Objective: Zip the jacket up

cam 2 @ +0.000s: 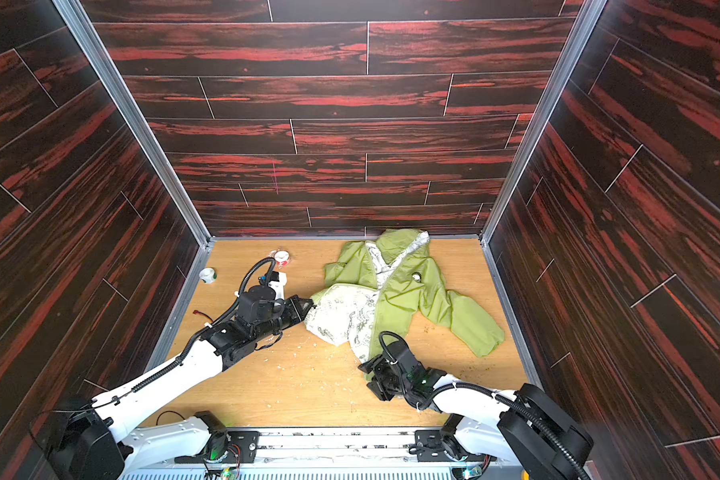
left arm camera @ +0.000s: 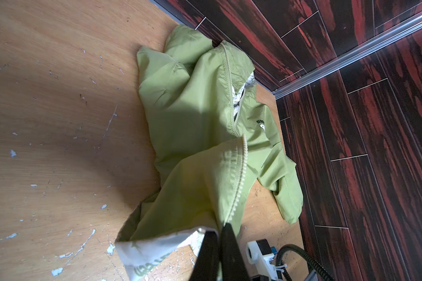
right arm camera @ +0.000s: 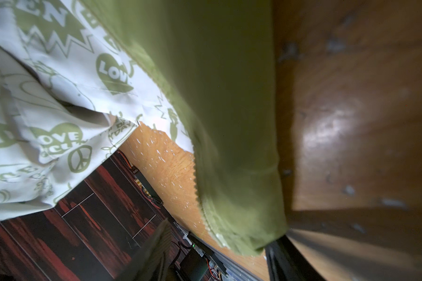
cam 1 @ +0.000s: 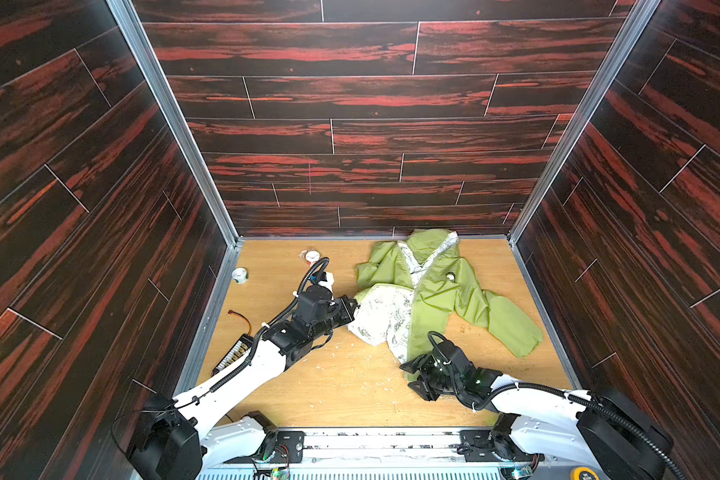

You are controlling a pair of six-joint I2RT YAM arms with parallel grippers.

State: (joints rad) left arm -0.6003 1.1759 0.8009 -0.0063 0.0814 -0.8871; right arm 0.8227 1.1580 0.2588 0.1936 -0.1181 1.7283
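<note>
Left arm (cam 1: 267, 361) and right arm (cam 1: 533, 399) are cased in white with black joints; left tool (cam 1: 354, 308) and right tool (cam 1: 410, 377) are black. Ribbed black cables (cam 1: 305, 280) are attached.

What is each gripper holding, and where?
Left gripper is shut on the jacket at the hem corner beside the zipper teeth. Right gripper stands open around the other panel's hem corner, holding nothing.
</note>
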